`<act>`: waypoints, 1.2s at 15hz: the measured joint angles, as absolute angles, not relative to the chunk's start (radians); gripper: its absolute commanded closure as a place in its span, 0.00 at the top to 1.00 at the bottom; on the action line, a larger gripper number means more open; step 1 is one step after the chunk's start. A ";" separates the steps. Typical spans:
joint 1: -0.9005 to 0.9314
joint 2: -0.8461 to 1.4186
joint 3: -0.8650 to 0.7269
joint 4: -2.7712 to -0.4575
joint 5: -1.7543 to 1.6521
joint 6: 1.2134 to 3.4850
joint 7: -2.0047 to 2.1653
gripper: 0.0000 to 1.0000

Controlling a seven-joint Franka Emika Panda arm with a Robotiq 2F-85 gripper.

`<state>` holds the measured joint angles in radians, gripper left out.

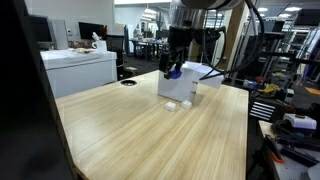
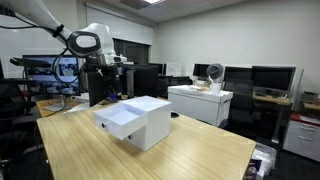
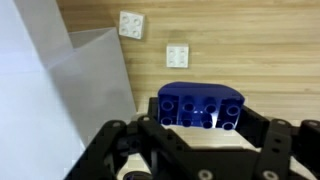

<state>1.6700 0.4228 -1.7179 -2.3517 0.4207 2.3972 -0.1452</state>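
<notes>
The blue plastic studded brick (image 3: 200, 107) sits between the black fingers of the gripper (image 3: 201, 130), whose jaws stand fairly wide and clamp the brick's two ends. In an exterior view the brick (image 1: 174, 71) hangs just beside the open white cardboard box (image 1: 187, 86). Two small white square blocks (image 3: 130, 24) lie near the box on the light wooden table (image 1: 150, 140).

Block (image 3: 200, 107) sits in the gripper (image 1: 175, 70) just beside the box (image 1: 188, 88), over the table (image 1: 150, 140); 2 small pieces (image 3: 178, 55) lie near the box.
</notes>
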 measured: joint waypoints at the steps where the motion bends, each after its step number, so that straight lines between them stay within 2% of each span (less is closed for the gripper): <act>1: 1.694 0.423 -1.761 -2.346 0.403 2.383 -0.122 0.45; 6: 1.808 0.461 -2.003 -2.330 0.411 2.278 -0.104 0.45; 18: 1.795 0.543 -2.197 -2.446 0.445 2.248 -0.200 0.45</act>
<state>1.7946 0.5425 -2.1969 -2.4456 0.4452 2.2481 -0.2001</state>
